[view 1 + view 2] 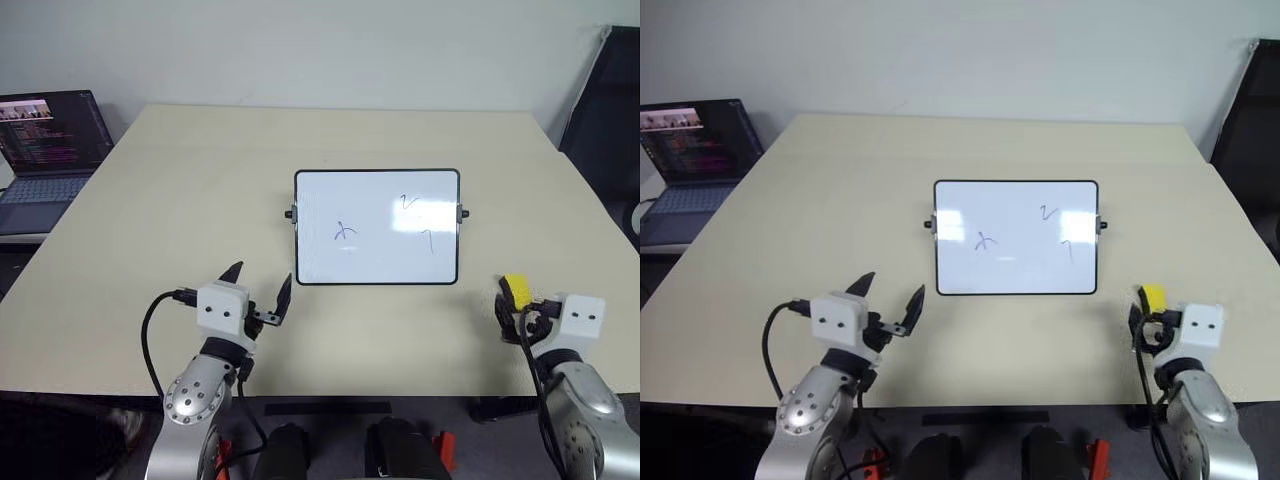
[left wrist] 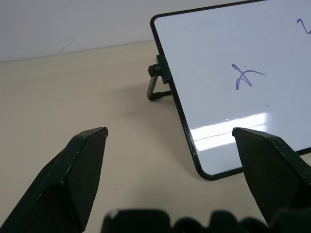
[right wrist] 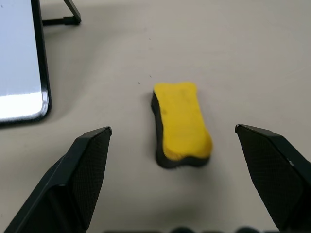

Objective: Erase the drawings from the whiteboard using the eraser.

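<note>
While the whiteboard (image 1: 377,227) stands near the middle of the beige bench (image 1: 200,180), the head views place the left end effector (image 1: 262,285) just short of its near left corner, both black fingers spread apart with nothing between them. The drawings (image 1: 345,233), an x-like mark and two small strokes further right, sit on the white surface. Off the board's near right corner, the eraser (image 1: 516,290) lies on the bench directly ahead of the right end effector (image 1: 1137,318). A laptop (image 1: 45,150) sits open beyond the bench's far left edge.

From the left wrist, the open fingers (image 2: 73,179) frame the board's lower corner, its side knob and wire stand; the x-like mark is plain.

From the right wrist, the fingers (image 3: 80,174) stand wide apart, and the yellow eraser rests flat on the bench ahead of the gap between them, untouched, its dark underside showing along the edge, the board's corner off to one side.
</note>
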